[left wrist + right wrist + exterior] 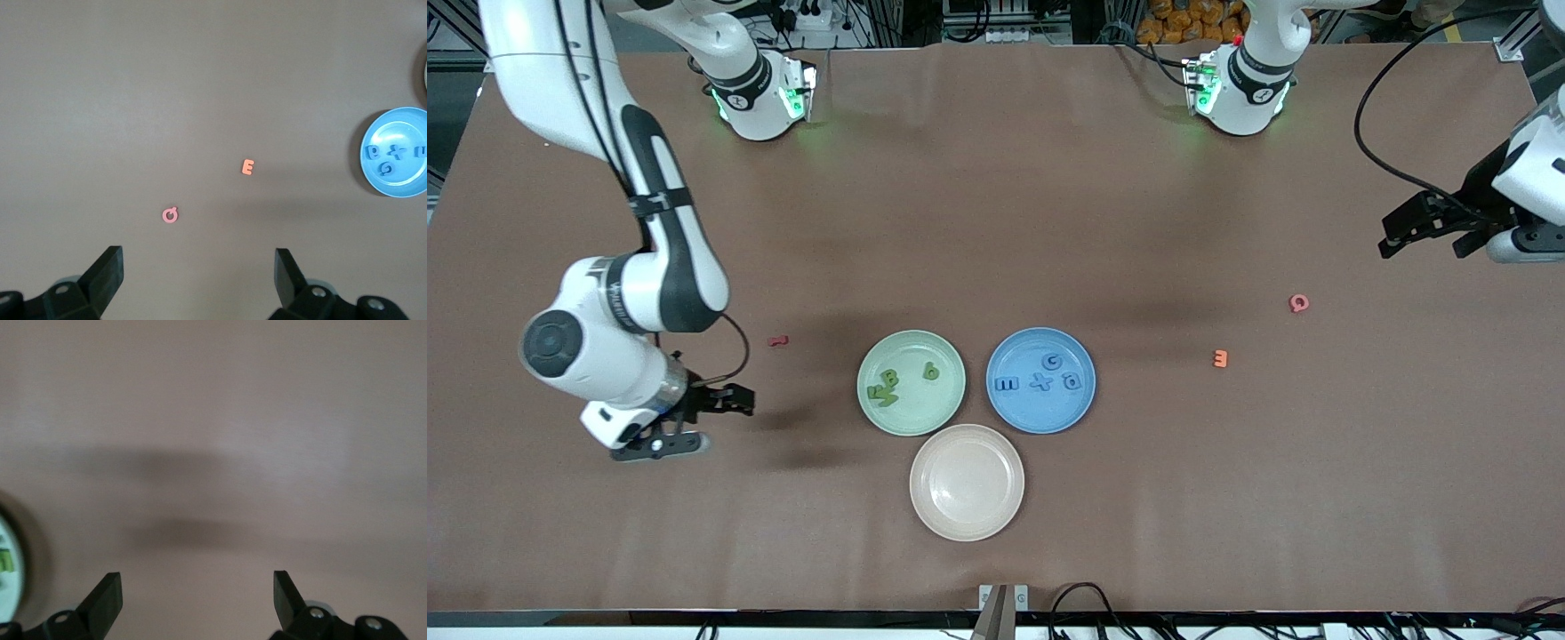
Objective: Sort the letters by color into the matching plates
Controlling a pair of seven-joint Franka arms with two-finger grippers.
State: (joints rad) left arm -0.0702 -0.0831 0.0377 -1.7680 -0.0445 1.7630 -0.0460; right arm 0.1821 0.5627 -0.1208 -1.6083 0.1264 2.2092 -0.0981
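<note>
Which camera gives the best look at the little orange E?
The left wrist view: the orange E lies in plain sight on bare table and reads clearly. The front view shows it smaller. The right wrist view misses it.

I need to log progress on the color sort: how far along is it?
It looks partly done: green letters lie in the green plate, four blue letters in the blue plate. Nothing is in hand: left gripper and right gripper are open. No green or blue letters remain outside.
</note>
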